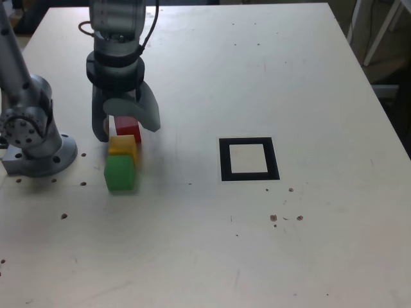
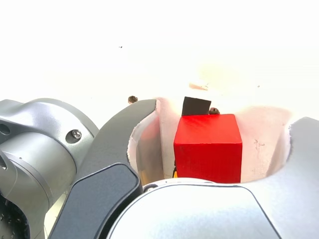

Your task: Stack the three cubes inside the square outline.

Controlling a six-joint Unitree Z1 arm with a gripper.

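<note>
Three cubes lie in a tight row at the exterior view's left: the red cube (image 1: 128, 126) farthest back, the yellow cube (image 1: 122, 145) in the middle, the green cube (image 1: 119, 173) nearest. My gripper (image 1: 126, 129) is lowered over the red cube, one jaw on each side. In the wrist view the red cube (image 2: 208, 148) sits between the jaws of the gripper (image 2: 224, 112), with a gap showing on both sides, so the gripper is open. The square outline (image 1: 225, 160), black with a white inside, lies to the exterior view's right with nothing in it.
The arm's grey base (image 1: 35, 144) stands at the exterior view's left edge, close to the cubes. The white table (image 1: 212, 244) carries small dark specks near the outline. Its right edge runs past the outline, with white furniture legs (image 1: 379, 32) beyond.
</note>
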